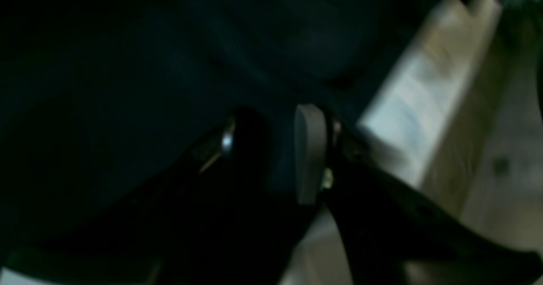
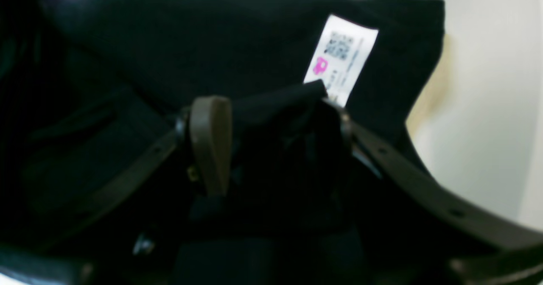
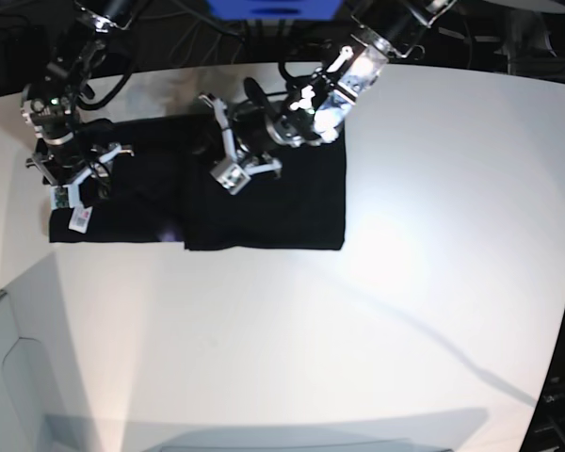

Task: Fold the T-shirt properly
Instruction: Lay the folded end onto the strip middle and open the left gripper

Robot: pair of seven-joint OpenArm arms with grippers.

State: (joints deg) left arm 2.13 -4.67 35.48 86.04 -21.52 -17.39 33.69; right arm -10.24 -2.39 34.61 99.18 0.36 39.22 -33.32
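White table (image 3: 405,311) fills the near side, bare in front; T-shirt (image 3: 264,202) lies flat at the far left part, partly folded into a wide black rectangle. 2 arms work over it. Left gripper (image 1: 271,149) sits over the shirt's middle, jaws narrow and empty above the black cloth. Right gripper (image 2: 271,136) at the tag (image 2: 341,60) end, jaws wide and empty above the cloth. Judgement: grip both ends, then move them together, keep the edge taut, lay it square on the lower layer

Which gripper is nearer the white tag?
Right. The right gripper is over the T-shirt beside the white tag; the left gripper is over mid-shirt.
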